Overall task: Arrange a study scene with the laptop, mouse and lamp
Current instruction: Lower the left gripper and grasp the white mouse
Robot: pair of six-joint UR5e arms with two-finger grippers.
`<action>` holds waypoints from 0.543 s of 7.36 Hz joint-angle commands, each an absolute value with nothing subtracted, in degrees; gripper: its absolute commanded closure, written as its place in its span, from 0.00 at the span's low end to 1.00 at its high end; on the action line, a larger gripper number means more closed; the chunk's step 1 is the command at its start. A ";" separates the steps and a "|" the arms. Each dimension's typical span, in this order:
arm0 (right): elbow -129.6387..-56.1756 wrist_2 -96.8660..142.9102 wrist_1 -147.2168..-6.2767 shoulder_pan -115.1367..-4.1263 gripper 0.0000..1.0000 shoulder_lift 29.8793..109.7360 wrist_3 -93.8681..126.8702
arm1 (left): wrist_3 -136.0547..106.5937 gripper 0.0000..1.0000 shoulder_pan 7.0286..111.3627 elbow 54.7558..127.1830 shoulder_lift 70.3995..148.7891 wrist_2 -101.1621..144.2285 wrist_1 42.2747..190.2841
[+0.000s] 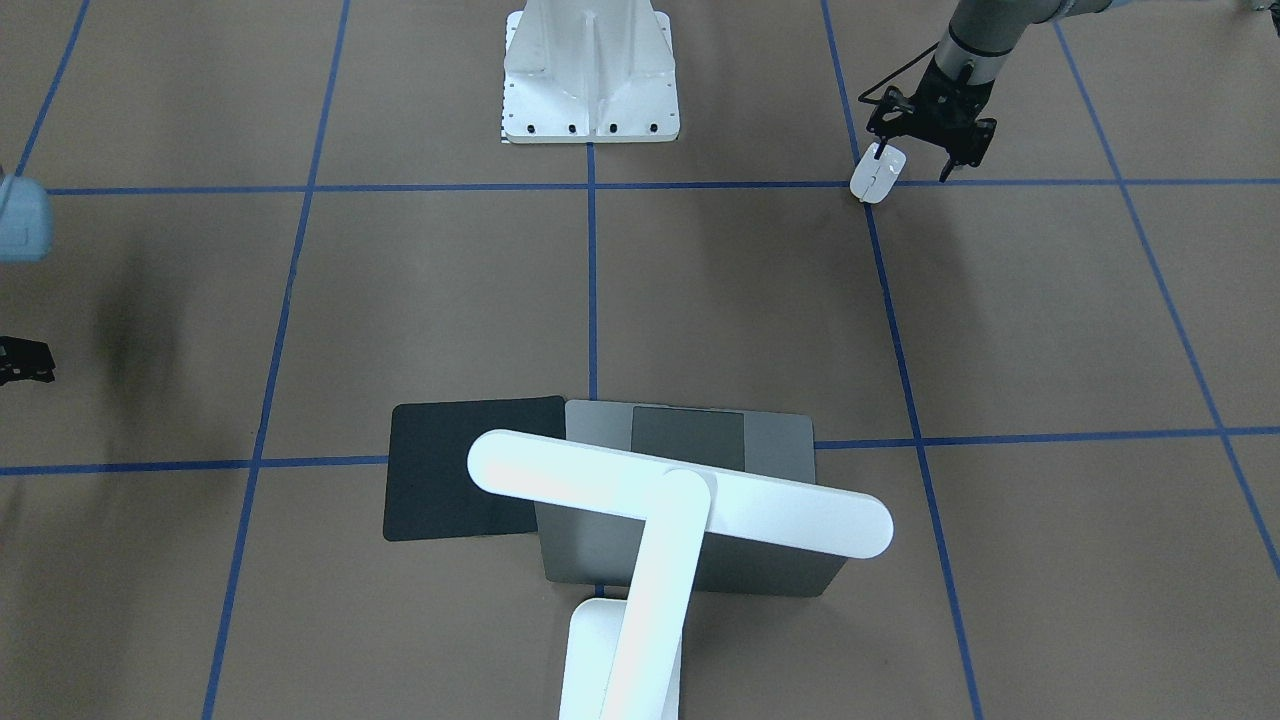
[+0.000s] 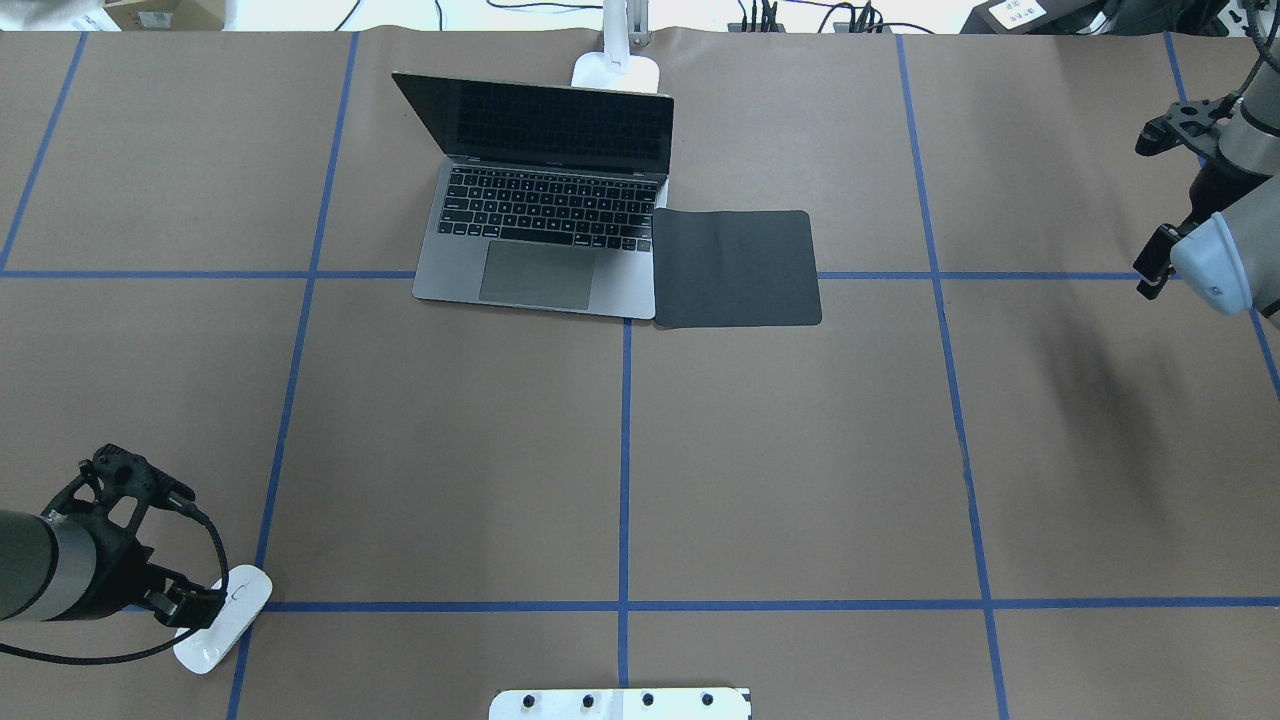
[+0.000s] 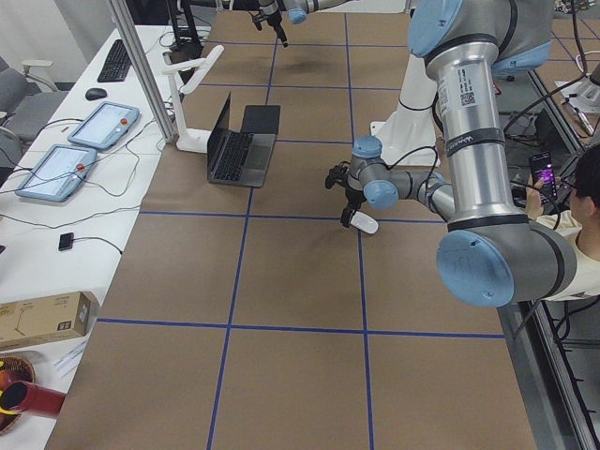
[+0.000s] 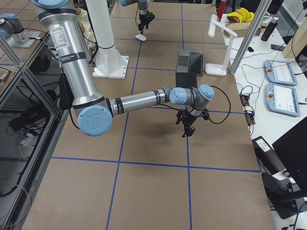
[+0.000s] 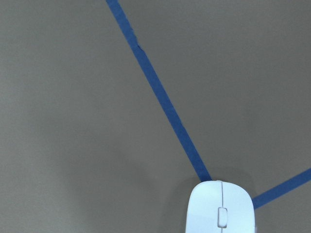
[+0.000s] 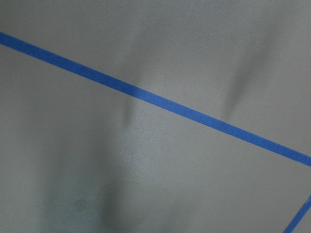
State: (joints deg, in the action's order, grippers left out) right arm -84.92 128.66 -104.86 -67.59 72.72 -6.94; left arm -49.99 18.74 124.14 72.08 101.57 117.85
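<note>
Mouse (image 1: 878,177) at one tip of wide-spread left jaws | right jaws: cannot tell

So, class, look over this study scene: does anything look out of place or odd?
Yes. The mouse lies across blue tape by the left gripper, far from the laptop, while the black mat beside the laptop is bare. Nothing looks spilled or damaged.
</note>
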 commanded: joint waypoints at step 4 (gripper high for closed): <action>-84.11 128.76 -103.98 -67.59 0.00 72.69 -6.86 | -54.05 0.00 13.54 122.62 72.16 97.83 117.95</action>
State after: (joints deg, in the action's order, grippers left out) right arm -84.47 128.76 -104.59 -67.59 72.69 -6.93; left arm -53.92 13.86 123.48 72.14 98.69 117.95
